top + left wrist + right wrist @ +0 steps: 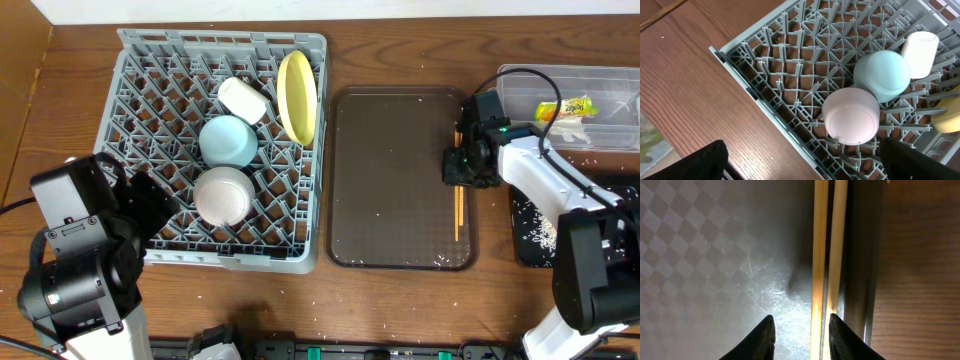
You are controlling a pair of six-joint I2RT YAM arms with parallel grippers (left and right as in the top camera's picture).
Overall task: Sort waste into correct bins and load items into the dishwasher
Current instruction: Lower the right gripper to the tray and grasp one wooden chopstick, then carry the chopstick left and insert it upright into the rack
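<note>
Straddling the chopsticks (458, 215), the right gripper (801, 332) hides their upper half overhead.

We see a brown wooden table (400, 300), straight-grained and evenly lit. Beyond the table's far edge runs a pale white strip (300, 10); at its left edge stands a lighter wooden panel (18, 70).

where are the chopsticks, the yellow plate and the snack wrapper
chopsticks (820, 255), right wrist view, left stick's shaft
yellow plate (297, 95), overhead view, middle of its face
snack wrapper (562, 108), overhead view, its yellow middle
</note>
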